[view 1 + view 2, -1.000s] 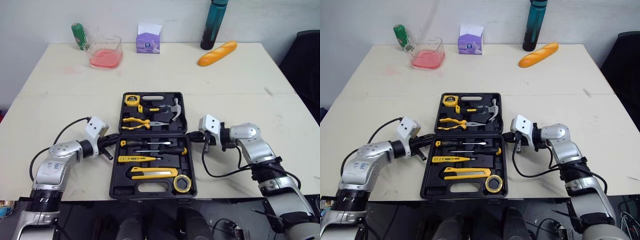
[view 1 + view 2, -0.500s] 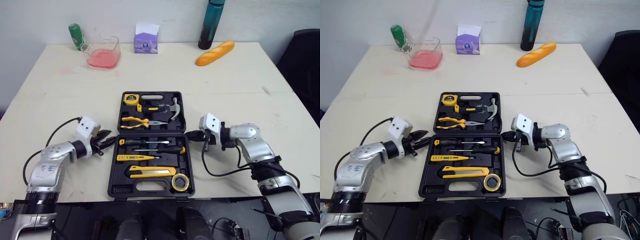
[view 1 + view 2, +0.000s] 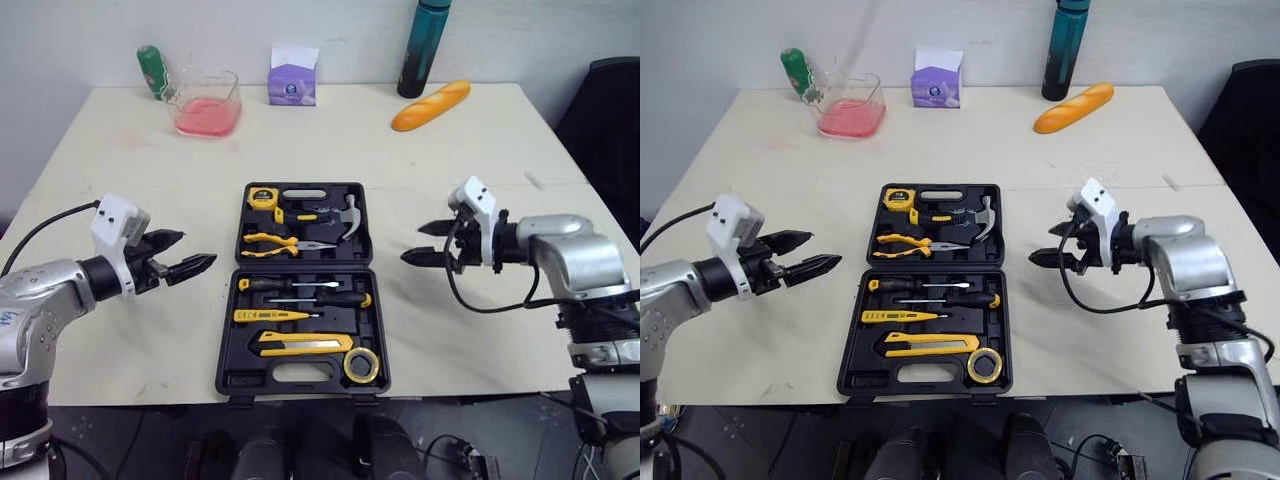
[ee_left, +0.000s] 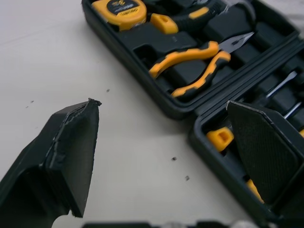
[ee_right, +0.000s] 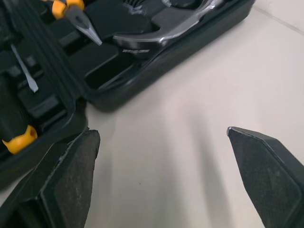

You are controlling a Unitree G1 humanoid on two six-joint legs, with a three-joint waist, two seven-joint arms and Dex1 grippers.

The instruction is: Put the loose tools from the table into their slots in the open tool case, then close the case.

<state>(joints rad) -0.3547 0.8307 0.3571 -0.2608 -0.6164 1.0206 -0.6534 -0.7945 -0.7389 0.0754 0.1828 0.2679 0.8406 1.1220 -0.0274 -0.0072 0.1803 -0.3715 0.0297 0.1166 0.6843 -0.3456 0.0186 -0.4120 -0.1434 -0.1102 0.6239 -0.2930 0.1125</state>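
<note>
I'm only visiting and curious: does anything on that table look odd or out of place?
Nothing is spilled or askew. The tool case lies open, its tools seated in slots. The one oddity is a bread loaf at the far side, strange company for tools.

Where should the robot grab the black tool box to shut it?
Probably the near half's front edge, by the handle slot, coming from the robot's side. The tool case lies flat open, hinged across the middle, so that edge lifts and folds over.

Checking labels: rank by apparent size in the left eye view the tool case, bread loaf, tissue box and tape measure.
1. tool case
2. bread loaf and tissue box, about alike
3. tape measure
</note>
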